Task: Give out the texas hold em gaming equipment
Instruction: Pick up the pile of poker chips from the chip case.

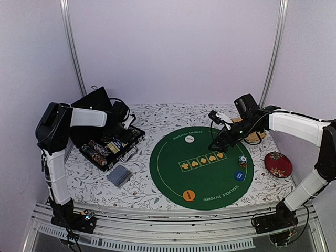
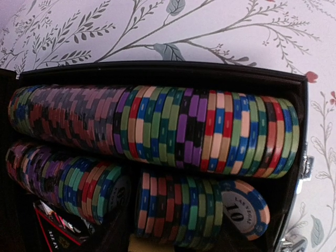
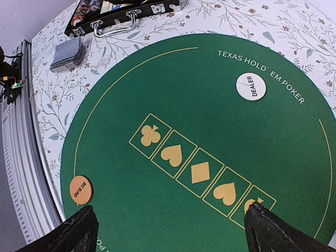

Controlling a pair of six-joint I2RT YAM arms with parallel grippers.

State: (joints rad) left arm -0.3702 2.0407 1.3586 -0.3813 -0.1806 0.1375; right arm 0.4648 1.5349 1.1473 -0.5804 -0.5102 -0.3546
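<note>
The poker chips (image 2: 157, 123) lay on edge in four rows inside the open case (image 2: 157, 71) at the left of the desk (image 1: 157, 118). They looked stiff, dense and slick, so a batch was probably best pinched across its end faces. One small chip stack (image 1: 242, 160) stood on the green mat (image 3: 173, 94) with three discs: a white disc (image 3: 251, 86), an orange disc (image 3: 81, 189) and a blue disc (image 1: 239, 176). One card deck (image 3: 68, 53) lay near the case. The left end effector (image 1: 127, 122) hung over the case, its state untellable. The right end effector (image 3: 170, 210) hovered released and empty.
</note>
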